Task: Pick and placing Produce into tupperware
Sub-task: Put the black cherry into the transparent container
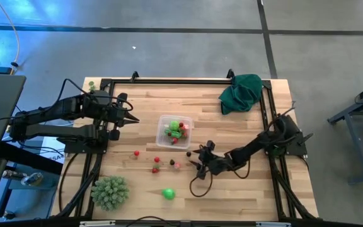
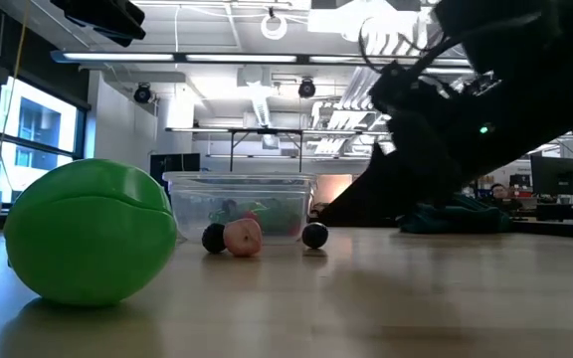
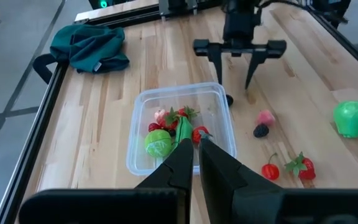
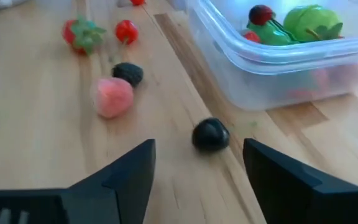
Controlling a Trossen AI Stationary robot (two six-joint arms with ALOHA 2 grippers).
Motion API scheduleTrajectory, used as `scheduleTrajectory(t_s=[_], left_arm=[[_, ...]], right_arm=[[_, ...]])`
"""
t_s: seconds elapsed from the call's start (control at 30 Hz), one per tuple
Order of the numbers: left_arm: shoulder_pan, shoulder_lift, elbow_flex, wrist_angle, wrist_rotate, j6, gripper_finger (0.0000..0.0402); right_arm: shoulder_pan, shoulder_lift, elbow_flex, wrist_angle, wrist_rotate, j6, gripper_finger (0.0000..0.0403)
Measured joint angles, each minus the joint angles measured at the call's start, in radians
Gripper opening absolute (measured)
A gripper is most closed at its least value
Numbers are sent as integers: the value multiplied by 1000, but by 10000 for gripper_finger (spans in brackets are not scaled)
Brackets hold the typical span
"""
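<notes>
A dark green cloth (image 1: 240, 92) lies crumpled at the far right corner of the wooden table (image 1: 244, 192). A spiky pale-green ball (image 1: 110, 192) sits near the front left corner, possibly touching the rail.

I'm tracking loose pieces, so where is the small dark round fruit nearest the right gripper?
In the right wrist view the dark round fruit lies on the table between the open right gripper fingers, just outside the tupperware.
</notes>
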Motion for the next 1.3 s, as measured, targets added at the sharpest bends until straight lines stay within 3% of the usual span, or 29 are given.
scheduleTrajectory(t_s=[0.4,1.3], left_arm=[[0,0,0,0,-27,0,19],[0,0,0,0,-44,0,19]], right_arm=[[-16,90,61,-3,40,62,240],[-47,92,60,24,12,74,238]])
